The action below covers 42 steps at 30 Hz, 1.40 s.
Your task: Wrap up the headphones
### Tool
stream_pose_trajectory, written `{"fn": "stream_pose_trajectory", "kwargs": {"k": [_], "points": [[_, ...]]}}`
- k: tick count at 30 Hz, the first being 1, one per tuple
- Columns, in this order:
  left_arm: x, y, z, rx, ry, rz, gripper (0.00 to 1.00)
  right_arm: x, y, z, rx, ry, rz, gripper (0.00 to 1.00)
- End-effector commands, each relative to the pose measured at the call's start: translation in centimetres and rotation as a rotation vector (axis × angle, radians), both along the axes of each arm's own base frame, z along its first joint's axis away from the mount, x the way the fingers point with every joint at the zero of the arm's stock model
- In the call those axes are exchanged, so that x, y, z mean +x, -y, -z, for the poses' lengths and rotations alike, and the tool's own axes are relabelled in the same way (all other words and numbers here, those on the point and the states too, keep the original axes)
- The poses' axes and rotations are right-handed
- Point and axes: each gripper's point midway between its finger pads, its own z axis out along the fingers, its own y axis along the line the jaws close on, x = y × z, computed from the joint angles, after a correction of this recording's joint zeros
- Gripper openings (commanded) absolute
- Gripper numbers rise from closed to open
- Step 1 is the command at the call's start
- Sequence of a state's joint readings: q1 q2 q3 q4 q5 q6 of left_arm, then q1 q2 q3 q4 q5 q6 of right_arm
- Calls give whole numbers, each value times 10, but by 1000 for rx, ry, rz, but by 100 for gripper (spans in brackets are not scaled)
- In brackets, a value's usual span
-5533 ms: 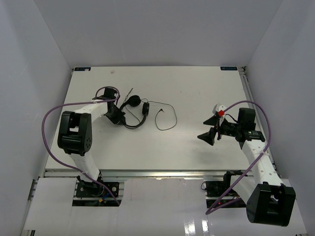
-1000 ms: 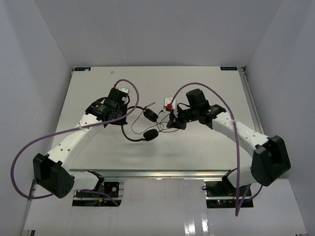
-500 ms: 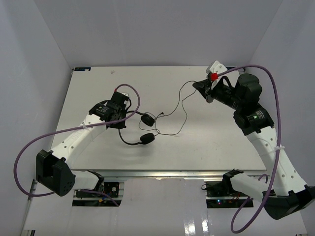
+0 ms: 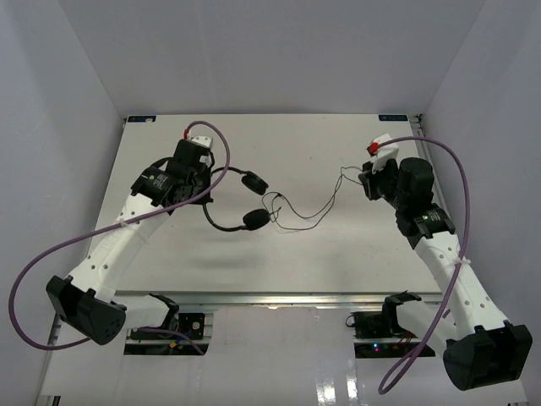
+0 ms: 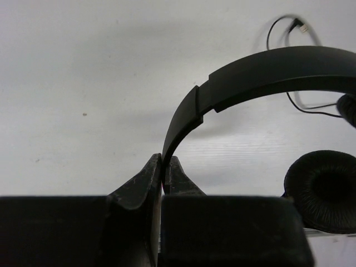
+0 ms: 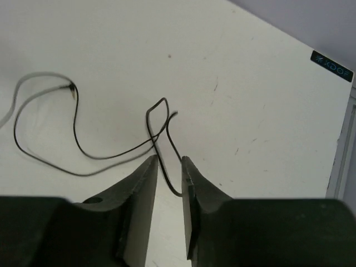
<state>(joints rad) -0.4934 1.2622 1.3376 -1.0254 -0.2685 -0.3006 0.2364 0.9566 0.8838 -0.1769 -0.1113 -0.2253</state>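
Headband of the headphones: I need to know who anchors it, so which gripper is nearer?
Left. The left gripper is clamped on the headband; the right gripper is well apart from it, over the cord.

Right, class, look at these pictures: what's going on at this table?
The left gripper is pinching the headband of the black headphones, on the left side of the table. The right gripper has the thin cord running between its nearly closed jaws; whether it grips is unclear. The cord runs loose from the headphones toward the right gripper, not yet wrapped.
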Motion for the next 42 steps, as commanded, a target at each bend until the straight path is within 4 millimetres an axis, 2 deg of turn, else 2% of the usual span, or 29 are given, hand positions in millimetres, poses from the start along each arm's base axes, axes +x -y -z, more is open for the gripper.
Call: {"fn": "stream_pose_trajectory", "kwargs": {"k": [1, 3, 5, 9, 11, 13, 15, 16, 19, 22, 30, 42], "points": [[3, 17, -81, -180, 173, 31, 0, -26, -29, 20, -104, 30, -327, 57], [3, 23, -98, -217, 195, 46, 0, -50, -44, 21, -118, 56, -488, 90], [3, 27, -114, -249, 219, 61, 0, -84, -68, 12, -87, 105, -720, 90], [1, 39, -120, -302, 213, 95, 0, -132, -92, -2, -37, 168, -1048, 90], [0, 45, -120, -336, 206, 112, 0, -137, -98, -8, -9, 210, -1118, 90], [0, 50, -118, -362, 198, 119, 0, -139, -106, -14, 48, 230, -1188, 90], [-2, 58, -118, -398, 192, 138, 0, -132, -112, -30, 109, 266, -1225, 90], [-5, 62, -114, -420, 177, 152, 0, -128, -115, -29, 191, 149, -1197, 90], [-9, 68, -109, -461, 158, 163, 0, -92, -124, -47, 211, 213, -1132, 90], [-11, 71, -107, -491, 152, 157, 0, -85, -132, -47, 261, 179, -1120, 90], [-11, 87, -130, -605, 185, 181, 0, -86, -149, -41, 376, 159, -1078, 90], [-21, 114, -180, -810, 205, 270, 0, -103, -171, -31, 349, 236, -1270, 90]]}}
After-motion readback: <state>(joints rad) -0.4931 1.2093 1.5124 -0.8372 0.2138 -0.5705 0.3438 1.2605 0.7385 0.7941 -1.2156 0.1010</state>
